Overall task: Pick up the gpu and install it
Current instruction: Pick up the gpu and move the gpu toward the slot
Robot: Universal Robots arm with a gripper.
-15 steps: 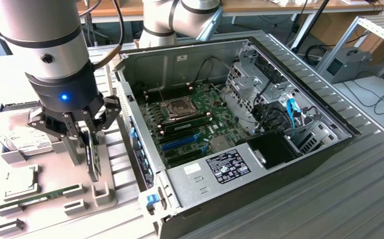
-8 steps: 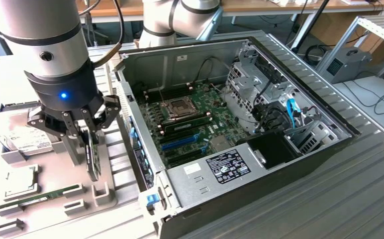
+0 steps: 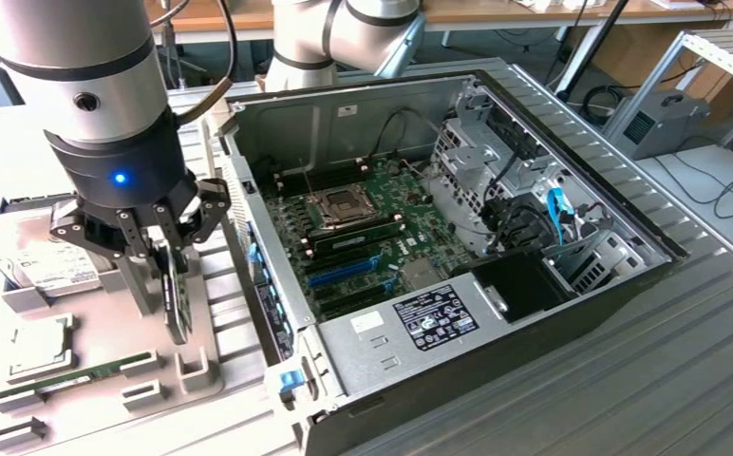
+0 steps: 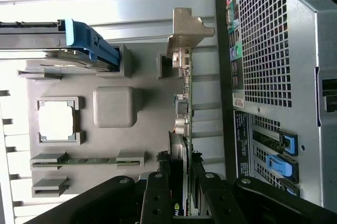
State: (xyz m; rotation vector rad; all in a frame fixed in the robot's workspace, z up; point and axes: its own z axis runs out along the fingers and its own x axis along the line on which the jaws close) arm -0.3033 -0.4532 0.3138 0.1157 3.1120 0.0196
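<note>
Plainly, the end effector (image 3: 164, 274) is pinching the gpu (image 3: 177, 312), which hangs on edge above the grey tray (image 3: 101, 410) at the left of the exterior view, just beside the open case (image 3: 341, 114). So thin a pinch may let the card swing, and its silver bracket (image 4: 187, 27) could snag the tray's slot or the case rim. Counted: one gpu, one hard drive (image 3: 37, 258), one RAM stick (image 3: 82, 375), one processor (image 3: 40, 348), one case.

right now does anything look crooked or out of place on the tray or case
Nothing stands out. The gpu hangs upright above the tray, gripped straight by the gripper. The ram stick and cpu sit squarely in their holders, and the open case shows no damage.
</note>
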